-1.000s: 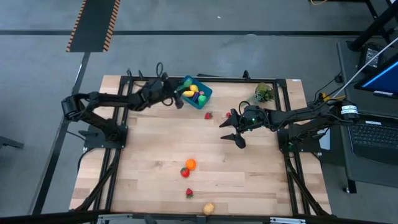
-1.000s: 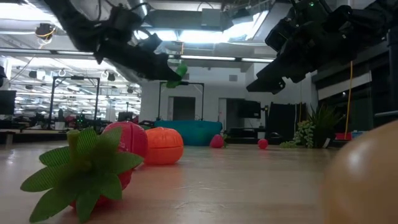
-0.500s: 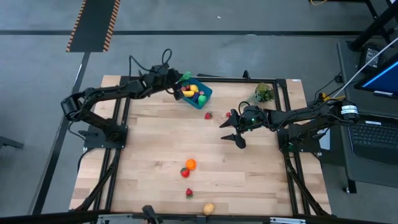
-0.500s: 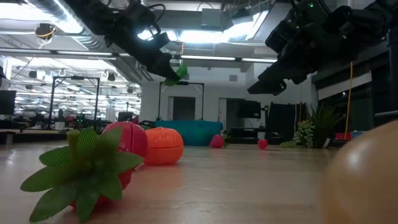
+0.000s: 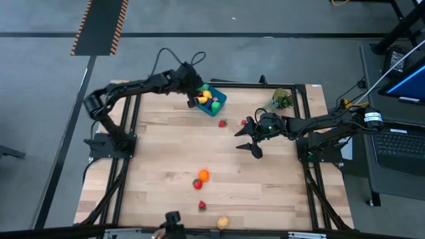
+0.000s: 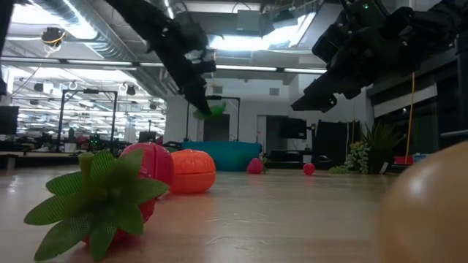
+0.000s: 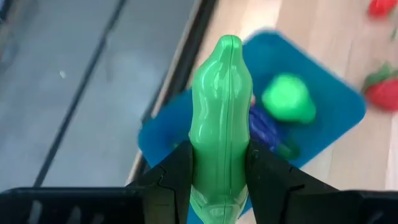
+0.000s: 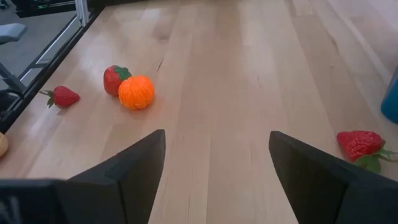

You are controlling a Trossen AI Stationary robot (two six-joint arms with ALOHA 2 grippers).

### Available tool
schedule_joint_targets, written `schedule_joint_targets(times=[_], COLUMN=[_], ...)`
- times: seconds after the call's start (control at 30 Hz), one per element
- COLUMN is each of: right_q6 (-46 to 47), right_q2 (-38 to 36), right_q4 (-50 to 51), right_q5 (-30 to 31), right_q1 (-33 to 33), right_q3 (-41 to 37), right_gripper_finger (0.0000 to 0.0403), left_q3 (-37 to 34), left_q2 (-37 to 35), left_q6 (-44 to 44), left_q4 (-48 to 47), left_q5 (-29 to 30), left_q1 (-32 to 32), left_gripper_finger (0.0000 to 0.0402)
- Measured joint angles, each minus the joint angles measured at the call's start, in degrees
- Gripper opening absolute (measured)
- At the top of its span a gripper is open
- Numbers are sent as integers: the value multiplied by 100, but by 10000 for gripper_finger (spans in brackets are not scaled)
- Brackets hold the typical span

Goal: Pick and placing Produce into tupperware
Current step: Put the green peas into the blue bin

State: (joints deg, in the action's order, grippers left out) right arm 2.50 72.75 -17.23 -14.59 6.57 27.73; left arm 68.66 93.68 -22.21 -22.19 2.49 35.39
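Fig.: we see both arms over a wooden bench [image 5: 166, 166]. The left gripper [image 7: 219, 186] hangs above the blue container [image 5: 214, 101], which sits at the far edge of the bench, left of centre. Its jaws are clenched on a green pepper-like toy [image 7: 221, 118]; in the left wrist view the toy stands up between the two fingers [image 7: 171, 177], directly over the container. Inside the container we make out a yellow piece [image 5: 206, 93], a round green piece [image 7: 288, 99] and a purple one [image 7: 264, 129]; other contents cannot be told apart.

The right gripper [image 5: 248, 137] hovers above the bench right of centre, nearer the far edge, well apart from the container. Its jaws are released, w/ nothing between them; the right wrist view shows bare wood in the gap.

Loose produce on the bench: a strawberry [image 5: 222, 123] just beside the container's near corner; an orange [image 5: 203, 175] touching a red fruit w/ green top [image 5: 197, 184] near the bench centre, toward the near edge; a second strawberry [image 5: 202, 206] closer to the near edge; a tan piece [image 5: 223, 222] at the near edge itself. A leafy plant sprig [image 5: 281, 99] stands near the far right corner.
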Motion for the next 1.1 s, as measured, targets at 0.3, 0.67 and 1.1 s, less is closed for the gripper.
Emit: schedule_joint_targets(times=[0.3,0.67,1.1], right_q6=[2,-3,-8], right_q2=[0,0,0], right_q4=[279,293,297], right_q5=[0,-2,-2], right_q1=[0,0,0], right_q3=[0,0,0], right_gripper_finger=[288,288,288], left_q3=[1494,2164,2162], left_q2=[1179,1732,1784], left_q6=[-583,-1638,-1861], left_q4=[-1346,-1995,-2047], left_q5=[111,93,-349], left_q1=[146,265,339], left_gripper_finger=[114,114,114])
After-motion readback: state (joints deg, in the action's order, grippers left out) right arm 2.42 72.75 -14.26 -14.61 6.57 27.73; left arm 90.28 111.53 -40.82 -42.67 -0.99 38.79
